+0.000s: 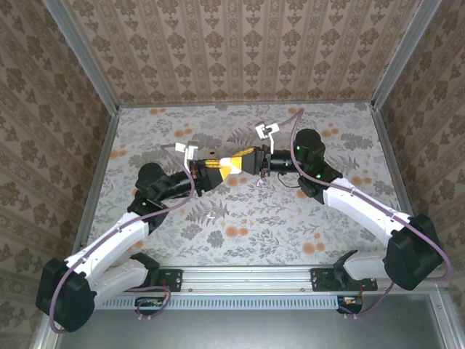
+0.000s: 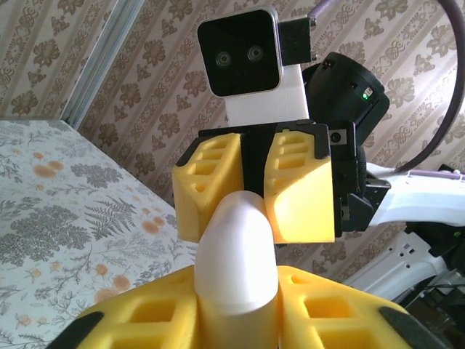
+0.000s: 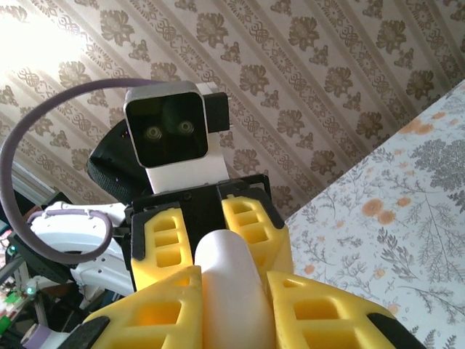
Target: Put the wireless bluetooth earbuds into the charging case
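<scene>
Both arms folded inward, elbows bent, wrists aimed at each other. Left arm (image 1: 120, 243) runs up from bottom left, right arm (image 1: 363, 207) from bottom right. Left claw (image 1: 222, 169) and right claw (image 1: 247, 161) meet nose to nose, roughly level. Each claw's yellow fingers (image 2: 327, 313) clamp an opposite end of the same charging case (image 2: 236, 254), jaws narrow, the two sets of fingertips nearly touching
</scene>
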